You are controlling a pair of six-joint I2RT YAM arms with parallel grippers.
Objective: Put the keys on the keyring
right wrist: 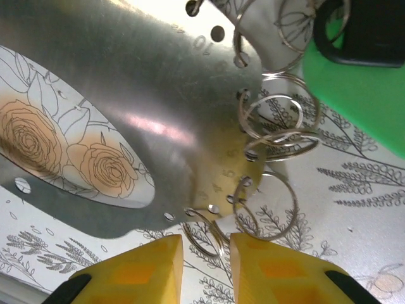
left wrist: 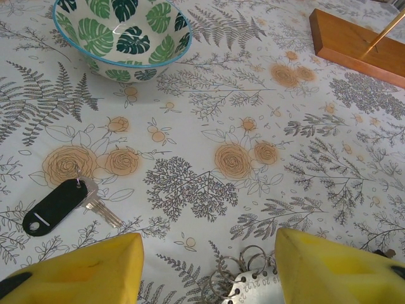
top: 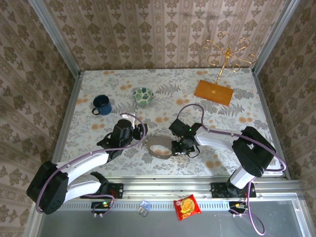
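Observation:
The keyring (top: 160,147) is a thin grey metal hoop lying between my two grippers; its perforated band (right wrist: 126,95) carries several small split rings (right wrist: 272,120). My right gripper (right wrist: 207,244) has its jaws close together on one split ring (right wrist: 212,237) at the band's edge, at the hoop's right side (top: 180,147). The green-headed key (right wrist: 361,95) lies just beyond, with a dark piece on top. The black key (left wrist: 60,206) with its silver blade lies flat on the cloth, left of my open left gripper (left wrist: 209,253). The band's numbered end (left wrist: 253,282) sits by its right finger (left wrist: 335,266).
A leaf-patterned bowl (top: 143,95) and a blue mug (top: 101,104) stand behind the left arm. The gold wire stand (top: 227,54) on its wooden base (top: 213,92) is at the back right. Walls close the table on three sides.

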